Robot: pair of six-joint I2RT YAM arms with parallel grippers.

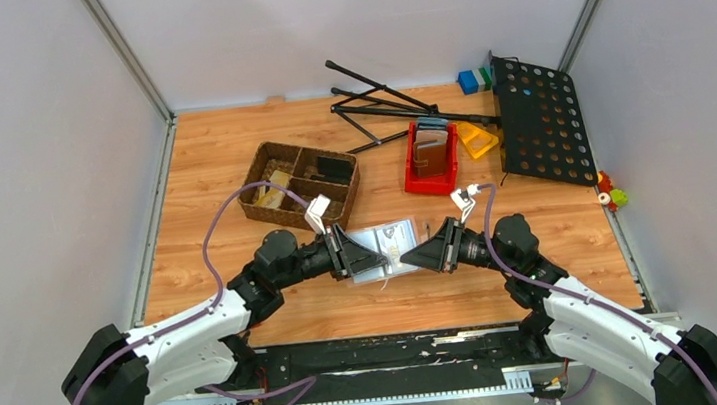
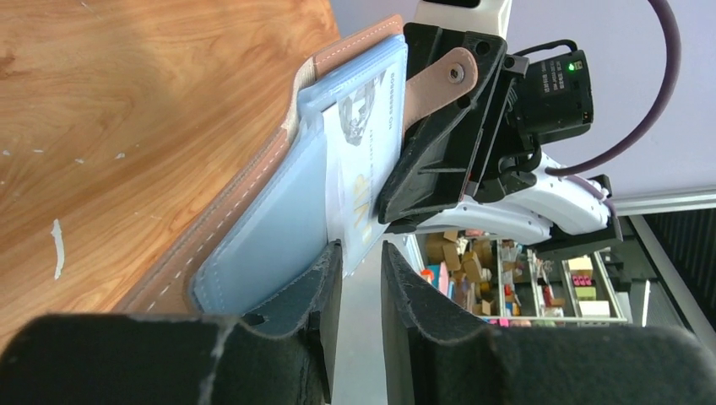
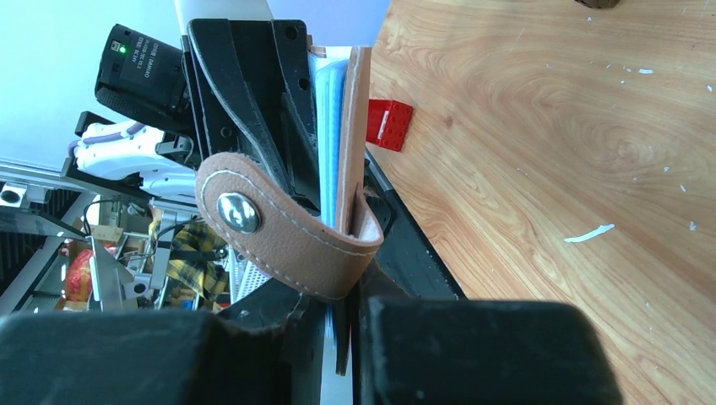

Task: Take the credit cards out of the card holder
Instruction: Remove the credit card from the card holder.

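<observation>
Taupe card holder [image 1: 386, 240] sits clamped in my right gripper [image 3: 342, 316]. My left gripper [image 2: 361, 274] apparently pinches the pale card [image 2: 359, 169]; I pull straight, slowly.

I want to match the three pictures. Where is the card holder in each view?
Top external: card holder near picture centre.
Left wrist: card holder left of centre, slanting upward.
Right wrist: card holder upper middle, edge-on.
Shared landmark: its brown snap strap, in both wrist views.
</observation>
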